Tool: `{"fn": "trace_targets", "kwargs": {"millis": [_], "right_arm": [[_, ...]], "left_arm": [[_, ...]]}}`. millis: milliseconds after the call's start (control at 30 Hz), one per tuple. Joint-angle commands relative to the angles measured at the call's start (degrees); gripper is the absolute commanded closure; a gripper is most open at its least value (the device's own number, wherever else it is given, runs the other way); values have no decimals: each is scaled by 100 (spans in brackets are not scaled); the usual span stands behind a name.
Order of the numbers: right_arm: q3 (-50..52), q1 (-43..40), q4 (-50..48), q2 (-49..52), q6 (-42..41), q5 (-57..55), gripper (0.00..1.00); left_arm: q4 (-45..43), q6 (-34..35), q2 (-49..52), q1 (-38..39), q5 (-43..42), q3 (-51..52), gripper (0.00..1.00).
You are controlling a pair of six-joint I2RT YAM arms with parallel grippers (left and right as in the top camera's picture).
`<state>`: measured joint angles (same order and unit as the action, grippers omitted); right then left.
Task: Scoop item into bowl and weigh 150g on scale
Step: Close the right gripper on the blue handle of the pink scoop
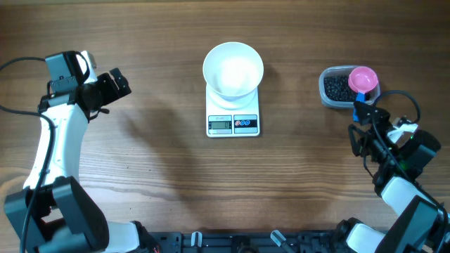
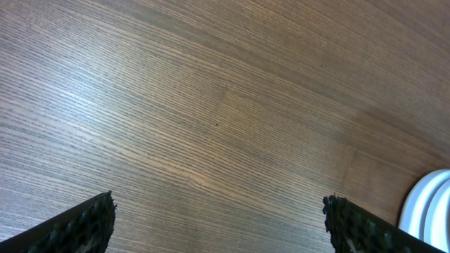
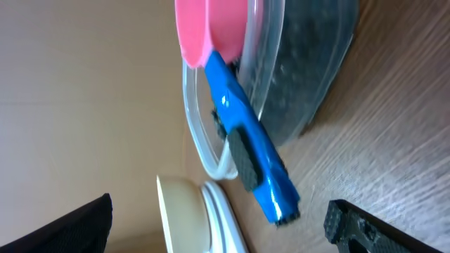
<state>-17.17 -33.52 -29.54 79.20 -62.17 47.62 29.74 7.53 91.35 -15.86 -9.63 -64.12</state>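
Raised over the wooden table at far left, the left gripper hangs with its jaws spread wide and nothing between them. It is aimed toward the centre, and its wrist view shows only bare wood and a sliver of white rim. At centre, the round white bowl sits upright on the rear of the scale, whose long axis runs from the far side to the near edge, display and buttons facing the near edge. To the right, well apart from the scale, a clear tub holds the black beads. A pink scoop rests on the tub's right end, its blue handle pointing over the rim toward the near edge. Just past the handle's tip sits the right gripper, jaws fully apart and gripping nothing; its wrist view shows the handle lying between the spread fingers, touching neither.
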Motion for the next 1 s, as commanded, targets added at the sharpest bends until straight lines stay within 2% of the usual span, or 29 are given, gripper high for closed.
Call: {"fn": "trace_targets", "kwargs": {"millis": [0,233,667,833,967], "right_arm": [[-11,24,-63,33,-236,-339,0],[-11,24,-1025,33,-846,-7,0],[-11,26,-1036,48,-1169,-201,0],[-11,24,-2037,48,-1440,247,1],[-11,24,-2356,48,-1773,37,7]], "left_arm": [[-15,-131,-136,-7,33,-7,0],[-15,-131,-136,-7,33,-7,0],[-15,-131,-136,-7,33,-7,0],[-15,-131,-136,-7,31,-7,0],[-15,-131,-136,-7,33,-7,0]]}}
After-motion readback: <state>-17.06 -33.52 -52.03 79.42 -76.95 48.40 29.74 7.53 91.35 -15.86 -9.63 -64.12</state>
